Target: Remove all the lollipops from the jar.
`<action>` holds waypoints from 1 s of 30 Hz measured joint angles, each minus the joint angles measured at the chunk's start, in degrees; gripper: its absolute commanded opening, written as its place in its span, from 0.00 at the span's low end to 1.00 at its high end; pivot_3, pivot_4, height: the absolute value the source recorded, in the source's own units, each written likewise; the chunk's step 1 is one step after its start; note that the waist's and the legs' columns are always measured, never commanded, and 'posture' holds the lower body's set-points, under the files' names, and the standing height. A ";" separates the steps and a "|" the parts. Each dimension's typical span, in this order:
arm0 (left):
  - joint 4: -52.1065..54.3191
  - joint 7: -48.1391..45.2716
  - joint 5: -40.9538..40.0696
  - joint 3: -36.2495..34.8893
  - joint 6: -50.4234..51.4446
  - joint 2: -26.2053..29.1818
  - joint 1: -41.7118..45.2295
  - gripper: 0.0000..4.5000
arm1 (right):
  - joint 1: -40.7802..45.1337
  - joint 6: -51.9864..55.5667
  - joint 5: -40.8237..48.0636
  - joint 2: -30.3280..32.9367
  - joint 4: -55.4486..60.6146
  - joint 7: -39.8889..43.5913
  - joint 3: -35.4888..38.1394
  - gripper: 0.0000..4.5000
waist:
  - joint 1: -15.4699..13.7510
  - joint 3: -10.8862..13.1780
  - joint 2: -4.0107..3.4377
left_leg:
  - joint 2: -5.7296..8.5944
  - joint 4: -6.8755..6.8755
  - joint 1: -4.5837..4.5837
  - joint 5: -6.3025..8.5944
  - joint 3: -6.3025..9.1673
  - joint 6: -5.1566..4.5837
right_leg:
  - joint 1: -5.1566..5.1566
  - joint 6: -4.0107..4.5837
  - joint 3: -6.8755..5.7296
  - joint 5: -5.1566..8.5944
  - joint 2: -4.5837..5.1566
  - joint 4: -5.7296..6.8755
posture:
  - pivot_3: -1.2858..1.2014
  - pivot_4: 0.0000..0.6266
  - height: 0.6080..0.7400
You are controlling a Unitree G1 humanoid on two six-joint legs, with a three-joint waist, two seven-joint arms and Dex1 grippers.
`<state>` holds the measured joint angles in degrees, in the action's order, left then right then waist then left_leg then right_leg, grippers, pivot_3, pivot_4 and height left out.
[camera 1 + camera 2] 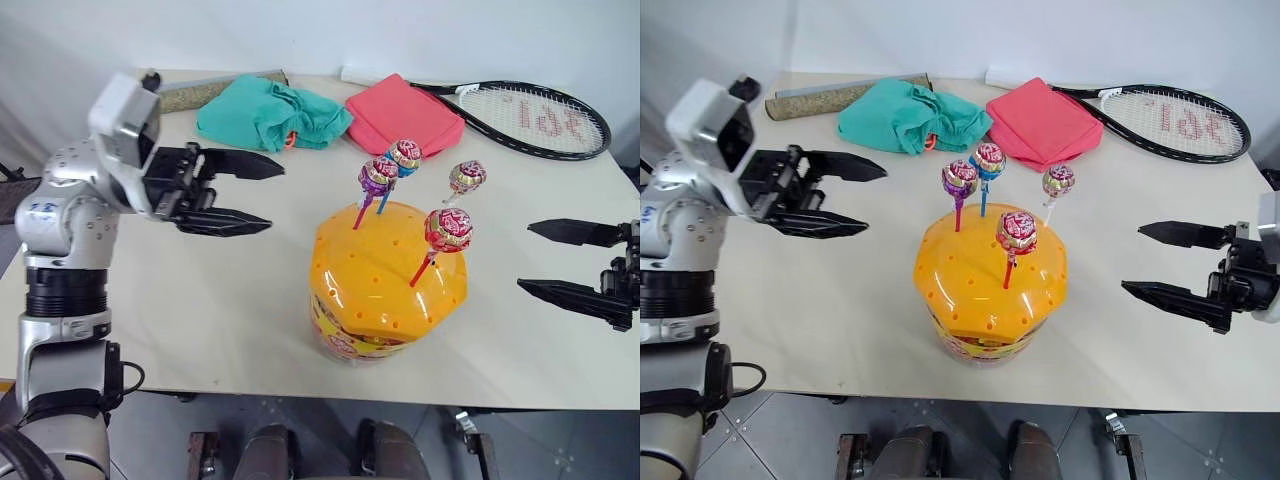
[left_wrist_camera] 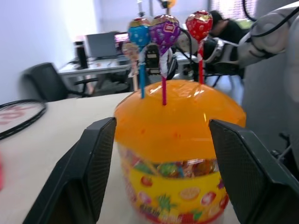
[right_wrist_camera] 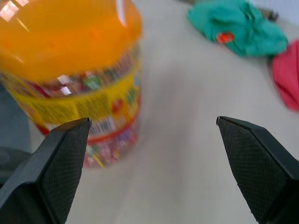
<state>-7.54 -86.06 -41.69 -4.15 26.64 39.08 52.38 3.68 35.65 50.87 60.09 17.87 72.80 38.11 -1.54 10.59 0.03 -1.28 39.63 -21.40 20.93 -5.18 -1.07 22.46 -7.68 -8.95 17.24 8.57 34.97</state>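
Head-camera view of a pale table bearing the jar, which stands near the front edge, roughly midway between the two arms. Its domed orange lid, dotted with small holes, carries all four lollipops upright on their sticks: a purple lollipop on a red stick and a blue lollipop on a blue stick close together at the far side of the dome; a pink-red lollipop on a pale stick further toward the robot's right; and a red lollipop on a red stick nearest the front. A printed label circles the clear tub below the lid.

The left gripper hangs above the table to the left of the jar, pointing toward it, its two black fingers spread apart and holding nothing. The right gripper hangs to the right of the jar, likewise pointing inward, fingers wide apart and empty. Neither touches the jar or any lollipop.

At the far side of the table lie a teal cloth, a pink-red cloth, a tennis racket and a speckled roll
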 measured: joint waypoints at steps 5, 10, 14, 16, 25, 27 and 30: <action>-2.36 -0.01 -1.40 2.69 -0.94 -4.72 3.69 0.76 | -2.28 4.02 9.22 -2.70 6.99 -3.30 5.19 1.00 | -0.34 0.00 0.01 | 0.00 0.25 -0.10 0.05 0.05 -0.07 | -0.02 0.00 0.00 0.00 0.01 0.06 | 0.52 0.24 1.00; -4.77 -0.01 -3.43 6.45 -1.79 -7.76 5.80 0.76 | -6.93 6.36 17.38 -4.70 12.98 -5.29 10.56 1.00 | -0.65 0.00 0.01 | 0.00 0.38 -0.10 0.10 0.06 -0.11 | -0.05 0.00 0.01 0.00 0.01 0.11 | 0.52 0.24 1.00; -5.11 -0.01 -5.16 9.72 -2.35 -8.27 7.03 0.76 | -8.99 6.72 21.37 -5.54 16.92 -7.77 13.18 1.00 | -0.78 0.00 0.01 | 0.00 0.40 -0.10 0.11 0.07 -0.11 | -0.06 0.00 0.03 0.00 0.01 0.13 | 0.52 0.24 1.00; -5.56 -0.01 -5.40 10.99 -2.97 -8.71 7.30 0.76 | -10.41 6.59 21.42 -6.17 18.14 -9.02 14.22 1.00 | -0.93 0.00 0.01 | 0.00 0.41 -0.10 0.11 0.07 -0.12 | -0.06 0.00 0.03 0.00 0.01 0.13 | 0.52 0.24 1.00; -8.85 -0.01 -6.09 16.83 -7.78 -10.59 9.26 0.72 | -14.94 3.61 21.08 -8.49 20.57 -12.92 16.83 1.00 | -1.38 0.00 0.02 | 0.02 0.45 -0.09 0.12 0.05 -0.13 | -0.07 0.00 0.05 -0.01 0.01 0.14 | 0.52 0.24 1.00; -9.51 -0.01 -6.08 17.56 -9.10 -11.32 9.36 0.64 | -15.57 2.94 20.99 -8.51 20.57 -13.51 16.96 1.00 | -1.38 0.00 0.02 | 0.02 0.45 -0.10 0.12 0.05 -0.13 | -0.07 0.00 0.05 -0.01 0.01 0.14 | 0.52 0.24 1.00; -11.13 -0.01 -6.17 18.46 -10.55 -11.79 10.06 0.44 | -16.06 1.85 20.43 -8.51 20.56 -13.75 17.36 1.00 | -1.36 0.00 0.02 | 0.03 0.45 -0.09 0.12 0.05 -0.13 | -0.07 0.00 0.05 -0.01 0.01 0.14 | 0.52 0.24 1.00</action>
<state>-18.67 -86.07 -47.86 14.31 16.09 27.29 62.44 -12.38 37.50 71.30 51.58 38.43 59.05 55.47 -2.91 10.59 0.06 -1.25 40.07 -21.50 21.05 -5.13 -1.20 22.39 -7.68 -8.90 17.23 8.58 35.11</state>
